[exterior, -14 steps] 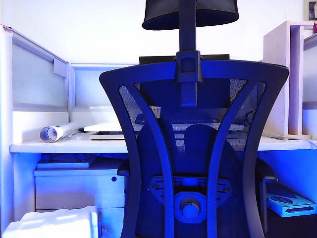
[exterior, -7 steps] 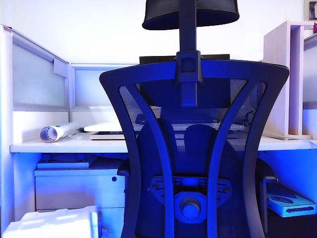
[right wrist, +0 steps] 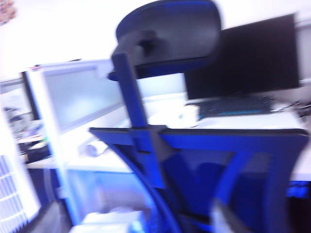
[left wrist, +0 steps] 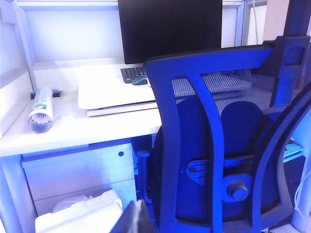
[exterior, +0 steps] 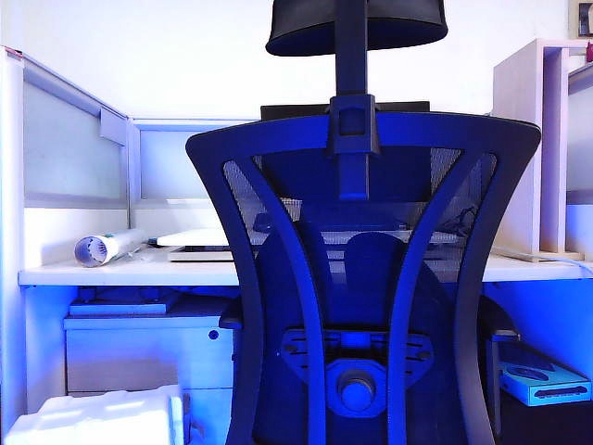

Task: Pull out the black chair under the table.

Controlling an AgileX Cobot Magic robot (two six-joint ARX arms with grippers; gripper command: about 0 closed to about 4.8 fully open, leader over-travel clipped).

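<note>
Directly before the long white flat-topped table (exterior: 130, 273) stands the large black chair (exterior: 361, 278) with curved plastic frame and mesh back, its seat apparently tucked beneath, which is why it needs pulling.

Neither gripper touches the chair. Both sit on the near side of its back: left gripper (left wrist: 136, 221) barely visible, right gripper (right wrist: 228, 221) blurred. I cannot tell either's jaw state.

The exterior camera sat close behind the black chair (exterior: 361, 278), facing the table (exterior: 130, 272) level on, while both wrist cameras looked at the same chair back and table from either side, the right one blurred.
</note>
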